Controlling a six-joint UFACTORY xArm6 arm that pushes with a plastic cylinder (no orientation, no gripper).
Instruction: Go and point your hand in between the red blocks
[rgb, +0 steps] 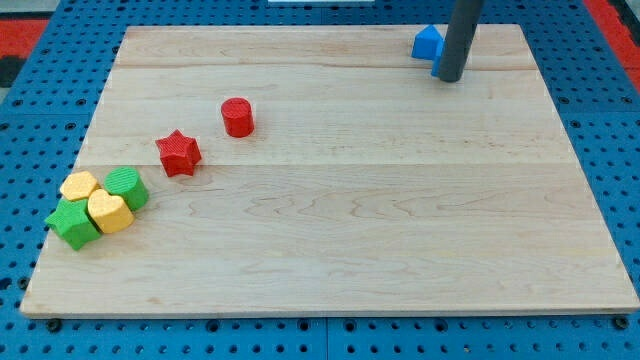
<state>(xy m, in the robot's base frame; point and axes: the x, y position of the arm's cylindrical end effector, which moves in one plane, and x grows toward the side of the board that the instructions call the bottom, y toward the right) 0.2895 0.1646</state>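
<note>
A red cylinder (237, 116) stands on the wooden board (330, 230) at the upper left. A red star (179, 152) lies a little below and to the left of it, with a small gap between the two. My tip (450, 77) is far off at the view's top right, well to the right of both red blocks. It stands right beside a blue block (428, 42), and a second blue piece (438, 66) shows partly behind the rod.
At the board's left edge sits a tight cluster: a yellow block (79, 185), a yellow heart (109, 212), a green cylinder (127, 187) and a green star (72, 222). A blue pegboard (30, 150) surrounds the board.
</note>
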